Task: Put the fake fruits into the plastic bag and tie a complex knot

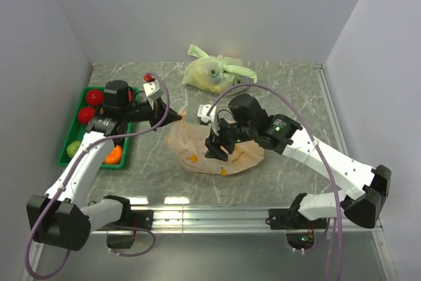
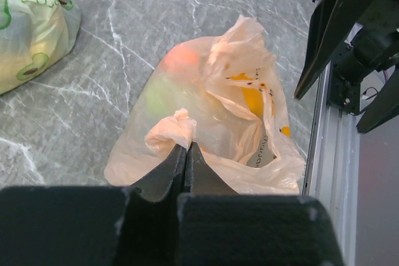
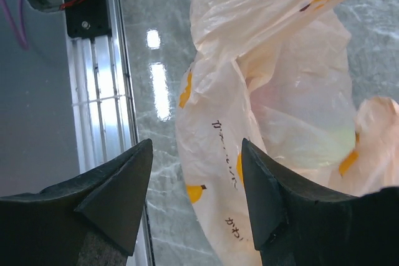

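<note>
- Peach-orange translucent plastic bag (image 1: 187, 146) with yellow banana prints lies slumped on the grey marbled counter (image 1: 296, 97), mid-workspace between my two arms.
- My left gripper (image 2: 186, 149) is fully closed on a crumpled tuft of the bag's edge film. Only a small bit sits in the pinch.
- My right gripper (image 3: 195, 147) is wide open and holds nothing. It hangs just above the bag's printed side.
- Two fake fruits show through the film: an orange-red one (image 2: 181, 59) and a green one (image 2: 159, 98).
- More sit in the green plastic tray (image 1: 94, 165) on the left: at least three red (image 1: 94, 97), one green (image 1: 74, 148), one orange (image 1: 113, 154). Loading looks unfinished.
- No knot visible on this bag. I can't tell which fold is a handle.

Risks as I judge them:
- Slip: the film is thin and slick and the pinch is shallow, so any pull from the left could strip the tuft out.
- Drag: the bag is light, so pulling may slide the whole thing along the counter instead of opening it.
- Tear: if both grippers pull opposite ways, the film could stretch or rip at the pinch.
- Wrong grab: if the right gripper closes where it is, it likely gets body film, maybe a fruit through it, and not a handle.
- Spill: lifting one end could roll the round fruits out of the mouth.
- Early tie: knotting now would leave the tray fruits out.
- Clash: both wrists are close over the bag, so there is little room for crossing moves.
- Mix-up: the tied pale green plastic bag (image 1: 207, 77) further back is not the target.
</note>
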Controlling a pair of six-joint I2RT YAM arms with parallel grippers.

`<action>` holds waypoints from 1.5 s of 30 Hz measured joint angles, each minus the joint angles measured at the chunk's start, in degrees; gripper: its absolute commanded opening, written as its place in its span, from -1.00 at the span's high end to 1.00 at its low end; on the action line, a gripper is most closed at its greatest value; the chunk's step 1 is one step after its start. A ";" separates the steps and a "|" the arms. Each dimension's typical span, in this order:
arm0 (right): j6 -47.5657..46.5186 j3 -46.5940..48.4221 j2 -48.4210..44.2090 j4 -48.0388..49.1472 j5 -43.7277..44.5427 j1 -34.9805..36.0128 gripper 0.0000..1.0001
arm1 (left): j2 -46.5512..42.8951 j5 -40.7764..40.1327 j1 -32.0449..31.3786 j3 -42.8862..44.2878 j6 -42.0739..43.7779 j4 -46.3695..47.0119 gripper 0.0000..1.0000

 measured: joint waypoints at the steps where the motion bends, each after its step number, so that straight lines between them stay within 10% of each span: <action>1: 0.00 0.33 -0.24 -0.42 0.09 -0.17 -0.36 | 0.02 0.00 0.00 0.04 0.15 -0.31 0.99; 12: 1.60 1.33 -5.79 -1.46 1.22 -17.20 -0.86 | 0.17 -0.87 -3.87 1.07 6.71 -5.40 0.99; 24: -0.79 -13.77 -5.38 6.08 -1.16 -17.68 -0.89 | 2.16 -1.46 -9.14 4.37 14.34 -11.43 0.99; 26: -1.22 -13.90 -3.98 8.20 -1.11 -17.68 -0.78 | 2.67 -1.01 -9.75 5.73 15.72 -13.14 0.99; 29: -1.97 -13.90 -1.38 12.61 -1.29 -17.70 -0.11 | 2.93 -0.20 -11.43 7.56 17.42 -14.99 0.99; 30: -1.77 -13.86 -0.46 13.57 -1.68 -17.70 0.62 | 2.93 0.11 -12.17 8.20 17.99 -15.43 0.99; 31: -2.14 -13.77 0.57 14.40 -2.25 -17.70 0.92 | 2.97 0.31 -12.90 8.81 18.47 -15.74 0.99; 45: 9.73 -7.41 2.97 16.00 -18.12 -18.45 1.00 | 15.89 2.16 -19.12 16.81 17.29 -3.56 0.99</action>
